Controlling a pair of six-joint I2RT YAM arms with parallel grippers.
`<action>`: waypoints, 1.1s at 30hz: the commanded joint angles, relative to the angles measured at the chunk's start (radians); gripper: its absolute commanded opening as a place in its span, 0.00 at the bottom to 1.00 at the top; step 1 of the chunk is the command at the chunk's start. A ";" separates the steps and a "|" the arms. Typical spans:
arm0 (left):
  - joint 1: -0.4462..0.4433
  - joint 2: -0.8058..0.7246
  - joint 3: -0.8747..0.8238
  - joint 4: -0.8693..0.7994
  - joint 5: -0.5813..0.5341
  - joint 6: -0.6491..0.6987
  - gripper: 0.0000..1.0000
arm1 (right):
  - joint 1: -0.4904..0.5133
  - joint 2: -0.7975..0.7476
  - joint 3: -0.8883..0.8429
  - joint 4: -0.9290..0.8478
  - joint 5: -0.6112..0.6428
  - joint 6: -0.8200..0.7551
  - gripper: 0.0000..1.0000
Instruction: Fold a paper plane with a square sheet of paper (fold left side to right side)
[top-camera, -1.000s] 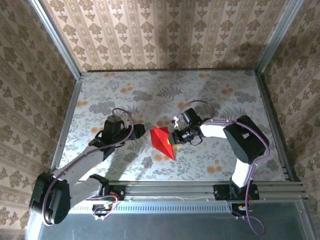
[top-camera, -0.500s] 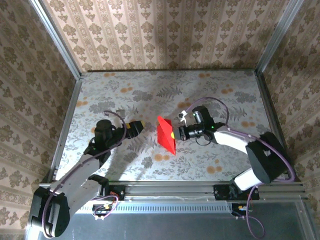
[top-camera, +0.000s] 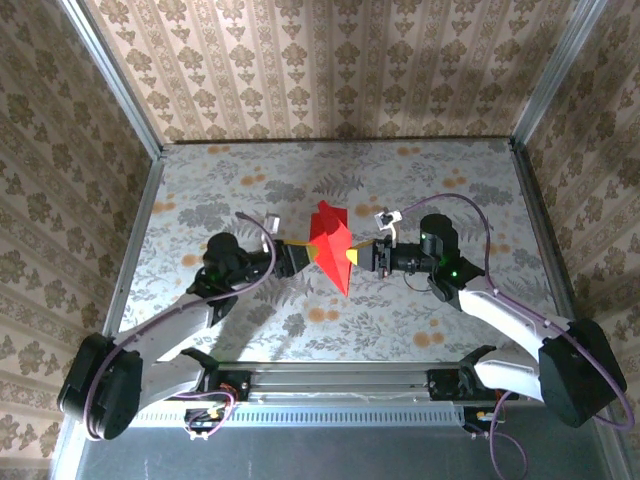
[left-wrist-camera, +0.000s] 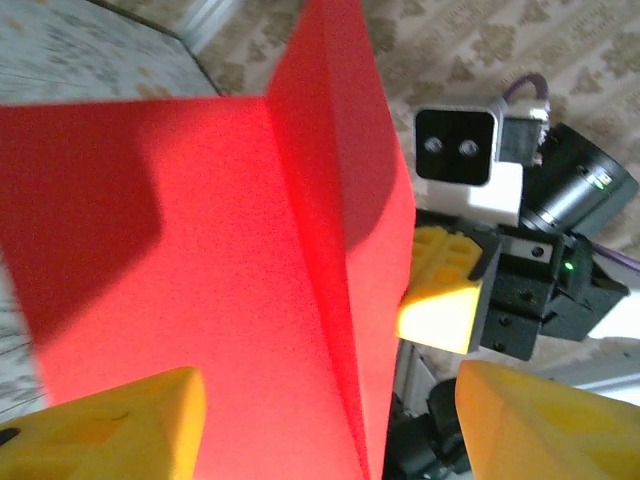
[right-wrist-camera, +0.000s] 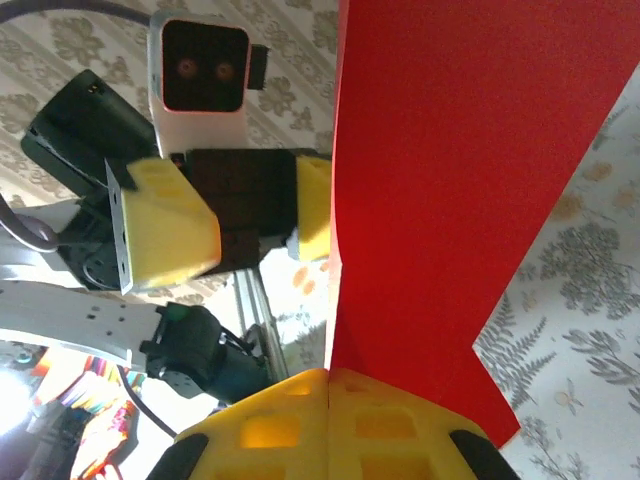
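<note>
near end: the pointed near tip of the sheet of paper (top-camera: 330, 250) hangs over the flowered table (top-camera: 200, 190), roughly midway between your two arms.
right gripper: the right gripper (top-camera: 357, 254) sits just right of the sheet. its yellow fingers are pressed together on the sheet's right edge, and its wrist view shows red paper rising straight out of the pinch.
left gripper: the left gripper (top-camera: 300, 250) sits just left of the sheet with its jaws standing apart. in its wrist view the red surface lies between the two fingers. you cannot tell whether either pad touches it.
sheet: it is lifted off the table and stands on edge, with one crease running along its length.
handling: judge it as very light, thin and limp. it will likely sag, twist or tear if pulled from one corner, and any stray pinch will leave a mark.
where to hold: take the left flap at its outer edge, pads flat, close to the crease line where the paper looks stiffest.
far end: the sheet's far tip points toward the patterned wall (top-camera: 330, 70), well apart from it.
</note>
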 joint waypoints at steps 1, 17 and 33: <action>-0.038 0.041 0.058 0.059 0.043 0.043 0.65 | 0.016 -0.007 -0.001 0.053 -0.039 0.045 0.00; -0.081 0.133 0.117 0.044 0.034 0.083 0.34 | 0.049 0.039 0.002 0.050 -0.023 0.053 0.00; -0.081 0.090 0.119 0.041 -0.005 0.088 0.04 | 0.009 -0.062 -0.031 0.007 0.032 0.061 0.35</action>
